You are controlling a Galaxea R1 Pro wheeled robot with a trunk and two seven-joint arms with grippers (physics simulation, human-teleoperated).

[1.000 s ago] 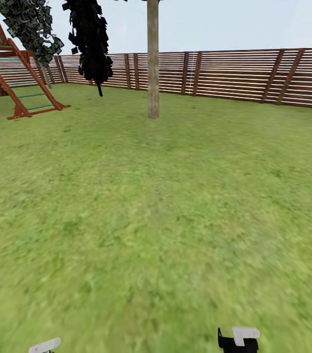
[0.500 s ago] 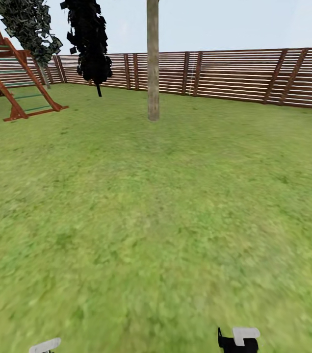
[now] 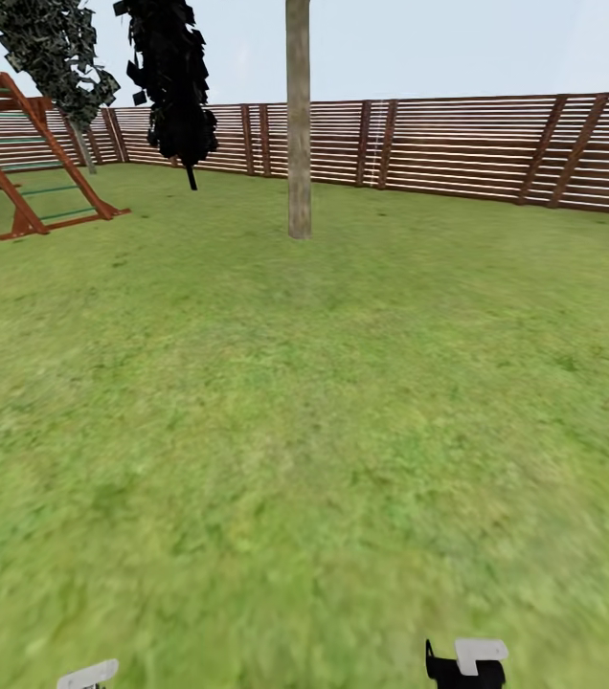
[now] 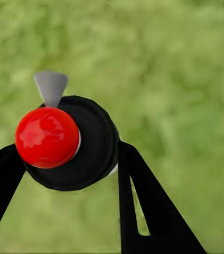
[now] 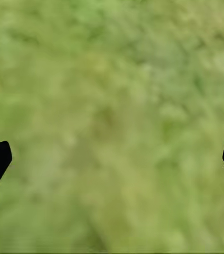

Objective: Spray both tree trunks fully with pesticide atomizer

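Forward camera travel brought the tree trunk point(image 3: 299, 144) slightly nearer across the lawn point(image 3: 304, 431). Left gripper point(image 4: 70, 159) clasped the atomizer point(image 4: 70, 143); right gripper point(image 5: 112, 159) was spread, empty. Atomizer probably light, rigid; best gripped round its body.

Flat, even daylight all over, pretty bright, no obvious sun direction and basically no cast shadows on the lawn point(image 3: 343, 402). Grass goes smeary toward the bottom of the head view. Both wrist views are soft mush; the red ball point(image 4: 47, 137) shows a small glossy highlight.
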